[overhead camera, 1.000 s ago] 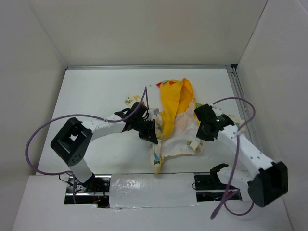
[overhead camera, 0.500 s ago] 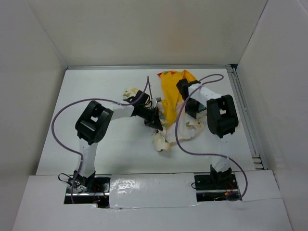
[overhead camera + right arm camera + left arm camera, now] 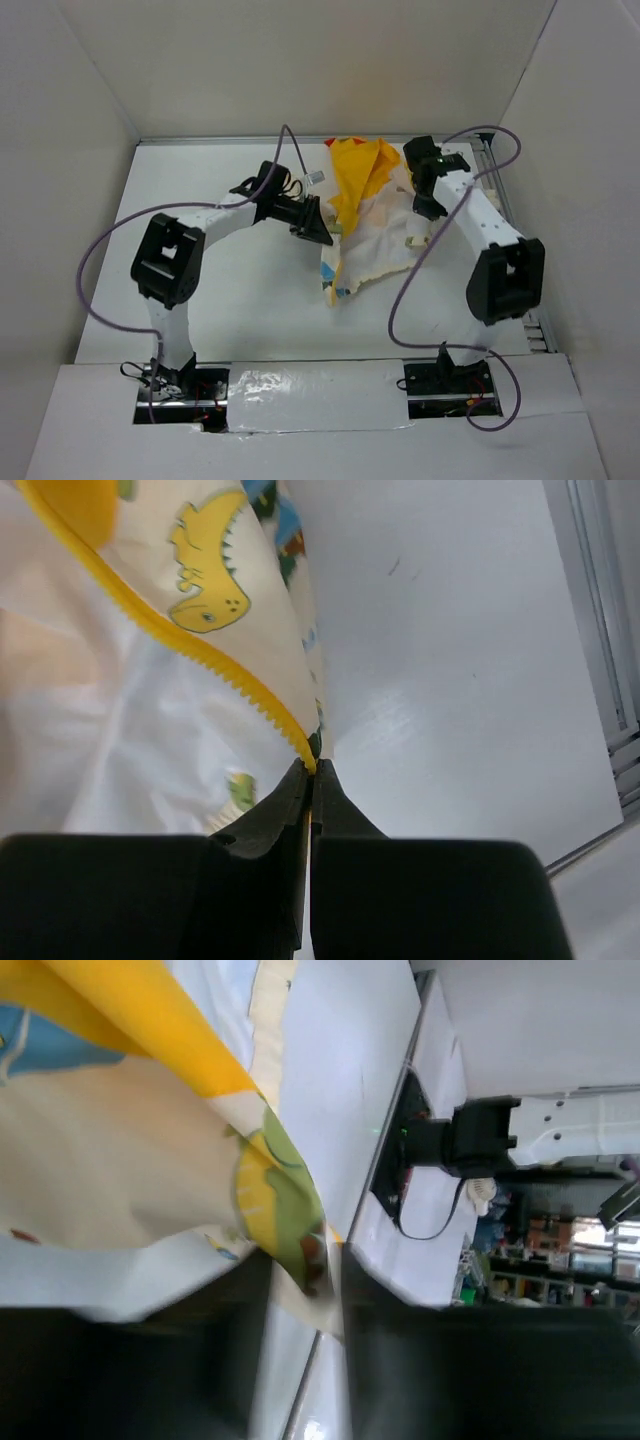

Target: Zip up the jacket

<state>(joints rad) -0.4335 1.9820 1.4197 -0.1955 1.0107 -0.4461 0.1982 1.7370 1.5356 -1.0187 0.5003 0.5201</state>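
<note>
Centrally, the small cream fabric jacket [image 3: 365, 225] with cartoon prints and yellow lining lay crumpled, far on the white counter [image 3: 220, 290]. The right gripper [image 3: 312, 765] had its jaws pinched on the toothed yellow zipper edge. The left gripper [image 3: 305, 1265] had its jaws apart around limp hem; clamping there should draw both edges taut.

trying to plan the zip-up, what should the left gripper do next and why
Probably close the left gripper on the printed hem lying between its parted jaws. The right gripper is shut on the yellow zipper edge, and the jacket lies open, so both sides need holding.
</note>
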